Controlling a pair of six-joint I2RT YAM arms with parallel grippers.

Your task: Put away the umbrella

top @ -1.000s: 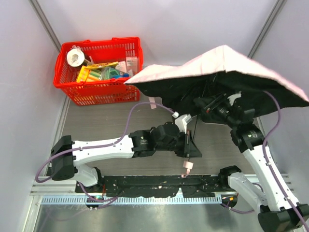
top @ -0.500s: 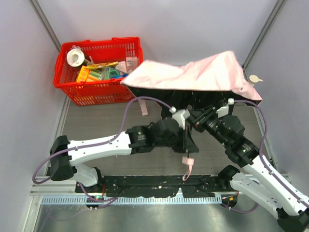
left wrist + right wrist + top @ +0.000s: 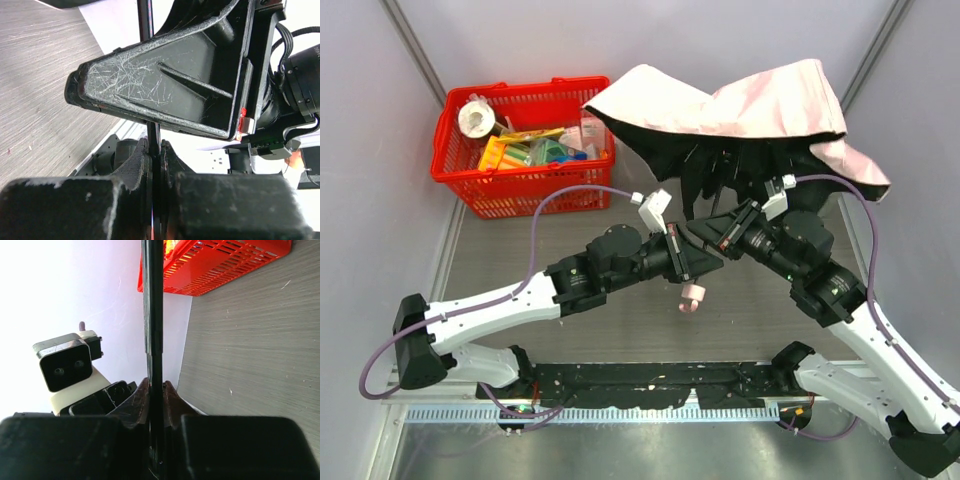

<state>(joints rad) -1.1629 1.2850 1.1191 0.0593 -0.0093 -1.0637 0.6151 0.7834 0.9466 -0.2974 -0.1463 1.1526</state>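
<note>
The umbrella (image 3: 740, 100) is half collapsed, its pale pink canopy bunched at the back right with the black underside facing me. Its thin black shaft (image 3: 145, 20) runs down between both grippers to the small pink handle (image 3: 692, 297), which hangs above the table. My left gripper (image 3: 694, 262) is shut on the shaft just above the handle; the left wrist view shows its jaws (image 3: 154, 147) pinching the rod. My right gripper (image 3: 717, 234) is shut on the same shaft (image 3: 153, 315) a little higher, jaws (image 3: 153, 385) pressed to it. Both grippers almost touch.
A red plastic basket (image 3: 470, 185) with a tape roll and colourful packets stands at the back left, close to the canopy's left edge. The basket (image 3: 215, 265) also shows in the right wrist view. Grey walls close in on both sides.
The canopy has folded from wide open to a bunched shape and shifted back and left. Both arms have swung up, the left one also back. My right gripper has tightened on the shaft.
</note>
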